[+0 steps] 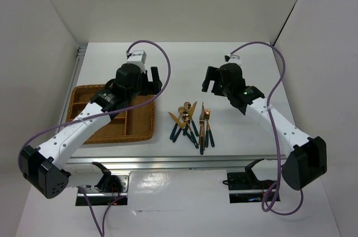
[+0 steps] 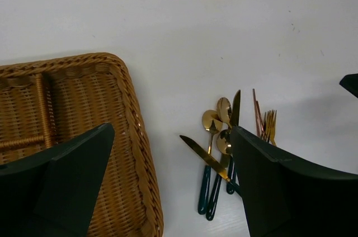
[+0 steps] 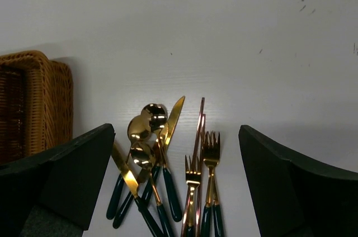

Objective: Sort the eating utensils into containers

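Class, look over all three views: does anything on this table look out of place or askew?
The utensils lie in a loose pile on the table, right of the wicker tray rather than in it. One knife slants across the spoons, while the forks lie roughly parallel. Nothing looks spilled or damaged.

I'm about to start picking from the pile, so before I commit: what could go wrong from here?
The spoons and knives lie crossed and overlapping, so a grasp may lift or drag two. The chopsticks lie tight against the forks, so they look hard to isolate. The left end effector and right end effector, both open, are well apart now but could collide if both reach for the pile.
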`<state>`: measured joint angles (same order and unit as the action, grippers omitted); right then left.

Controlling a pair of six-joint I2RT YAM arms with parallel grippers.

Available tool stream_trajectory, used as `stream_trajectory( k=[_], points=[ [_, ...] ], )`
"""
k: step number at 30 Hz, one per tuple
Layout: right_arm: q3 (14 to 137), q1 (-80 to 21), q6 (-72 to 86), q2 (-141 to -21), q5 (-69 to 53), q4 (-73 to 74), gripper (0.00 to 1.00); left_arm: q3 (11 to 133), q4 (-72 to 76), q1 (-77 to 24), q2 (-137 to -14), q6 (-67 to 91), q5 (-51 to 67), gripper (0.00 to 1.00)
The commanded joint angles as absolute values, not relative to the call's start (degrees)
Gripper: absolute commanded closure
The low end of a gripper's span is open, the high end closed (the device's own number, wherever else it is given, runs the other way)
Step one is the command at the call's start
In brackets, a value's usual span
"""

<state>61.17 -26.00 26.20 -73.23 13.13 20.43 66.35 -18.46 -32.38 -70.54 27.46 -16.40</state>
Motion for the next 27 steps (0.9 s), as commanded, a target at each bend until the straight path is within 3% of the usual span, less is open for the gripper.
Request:
stream_trajectory(
  k=[1, 5, 19, 25, 27],
  points=[
    [59.9, -25.8, 29.8, -72.6, 11.3, 24.2, 0.0, 70.0, -19.9, -32.2, -71.5, 29.6, -5.9, 0.0],
    [56.3, -25.8, 30.8, -72.0, 6.1, 23.4, 0.0, 69.4, -19.4, -32.2, -71.5, 26.0, -0.4, 0.0],
    [55.7, -29.1, 30.8, -82.1, -3.3, 19.3, 0.19, 66.7, -25.7, -29.2, -67.9, 30.0, -16.3, 0.0],
    [55.7, -31.9, 31.5, -85.9, -4.7, 17.8, 0.33, 63.4, -26.3, -20.9, -67.3, 33.0, -6.7, 0.0],
    [55.7, -32.5, 31.5, -86.4, -4.2, 18.5, 0.33, 62.8, -26.3, -19.1, -67.3, 33.6, -4.1, 0.0]
  ],
)
